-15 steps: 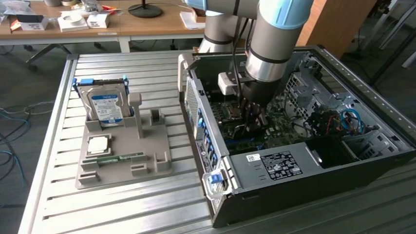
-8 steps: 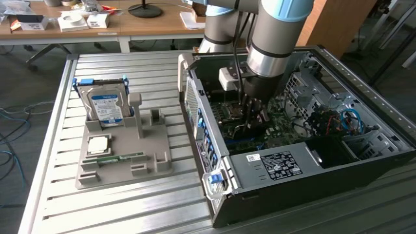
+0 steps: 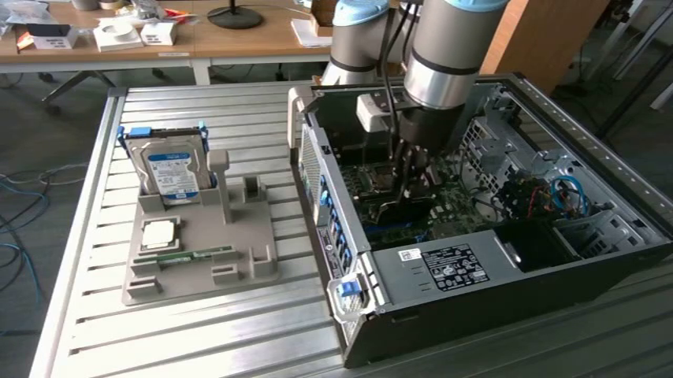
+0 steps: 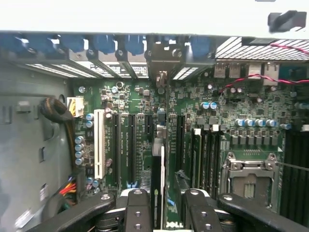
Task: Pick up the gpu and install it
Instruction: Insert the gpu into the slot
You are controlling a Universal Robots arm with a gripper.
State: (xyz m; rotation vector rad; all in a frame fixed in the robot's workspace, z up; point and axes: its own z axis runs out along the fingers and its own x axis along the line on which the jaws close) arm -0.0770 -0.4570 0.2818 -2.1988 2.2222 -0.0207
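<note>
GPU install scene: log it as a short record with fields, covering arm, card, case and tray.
arm: reaches down into the open computer case from above
gripper: over the motherboard, fingers either side of the gpu
gpu: thin black card, on edge, standing in line with the expansion slots
seating: cannot tell whether it is fully in its slot
parts tray: on the slatted table, at the exterior view's left of the case
on tray: blue-labelled hard drive upright, processor, green memory stick

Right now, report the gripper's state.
Gripper: part open around the gpu, which stands edge-on at the motherboard slots inside the computer case.
</note>
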